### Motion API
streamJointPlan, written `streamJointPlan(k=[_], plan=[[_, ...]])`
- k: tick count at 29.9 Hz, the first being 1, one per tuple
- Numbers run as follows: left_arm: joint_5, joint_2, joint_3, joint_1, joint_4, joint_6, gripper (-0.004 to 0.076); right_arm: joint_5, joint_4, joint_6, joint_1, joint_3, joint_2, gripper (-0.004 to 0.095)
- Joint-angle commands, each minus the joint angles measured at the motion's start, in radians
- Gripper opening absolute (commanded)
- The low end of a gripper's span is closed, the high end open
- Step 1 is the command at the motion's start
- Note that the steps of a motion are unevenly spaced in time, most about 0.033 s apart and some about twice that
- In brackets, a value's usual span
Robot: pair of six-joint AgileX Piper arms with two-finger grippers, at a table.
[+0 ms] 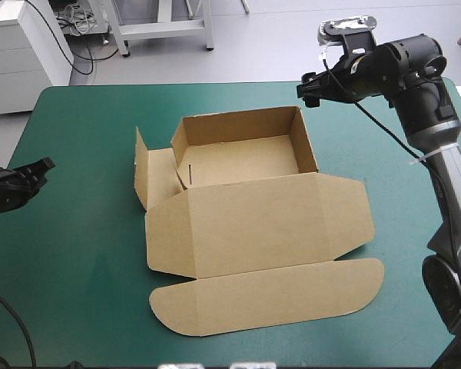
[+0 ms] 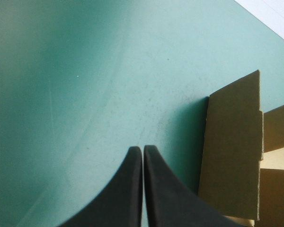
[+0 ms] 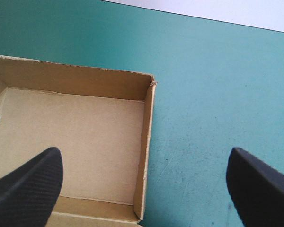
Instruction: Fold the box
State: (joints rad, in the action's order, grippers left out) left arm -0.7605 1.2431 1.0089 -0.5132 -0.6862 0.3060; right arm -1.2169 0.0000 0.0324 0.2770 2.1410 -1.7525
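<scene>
High view, left to right. At far left, left gripper (image 1: 43, 165) well above the teal-green cover (image 1: 77, 254), black fingers pressed together into one point, gripping nothing, near but clear of the box (image 1: 242, 157). At centre, the brown box as an open tray, walls raised; side flap (image 1: 141, 175) upright off its left wall; lid (image 1: 253, 223) flat toward the near edge, ending in a rounded tuck flap (image 1: 269, 296). At upper right, right gripper (image 1: 307, 86) raised over the tray's far right corner, fingers spread wide, empty.
</scene>
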Motion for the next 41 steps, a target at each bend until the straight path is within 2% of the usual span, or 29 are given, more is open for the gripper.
streamJointPlan(k=[1, 25, 31, 41], plan=[[0.023, -0.026, 0.026, 0.003, -0.044, -0.003, -0.0008, 0.046, 0.008, 0.008, 0.001, 0.025, 0.038, 0.0858], [0.029, -0.026, 0.026, 0.006, -0.04, -0.019, -0.0008, 0.046, 0.009, -0.01, -0.003, 0.025, -0.284, 0.0858], [0.037, -0.026, 0.026, 0.006, -0.04, -0.019, -0.0008, 0.046, 0.051, -0.019, -0.003, 0.02, -0.317, 0.0858], [0.037, -0.026, 0.026, 0.006, -0.04, -0.019, -0.0008, 0.046, 0.041, -0.032, -0.003, -0.075, -0.318, 0.0858]])
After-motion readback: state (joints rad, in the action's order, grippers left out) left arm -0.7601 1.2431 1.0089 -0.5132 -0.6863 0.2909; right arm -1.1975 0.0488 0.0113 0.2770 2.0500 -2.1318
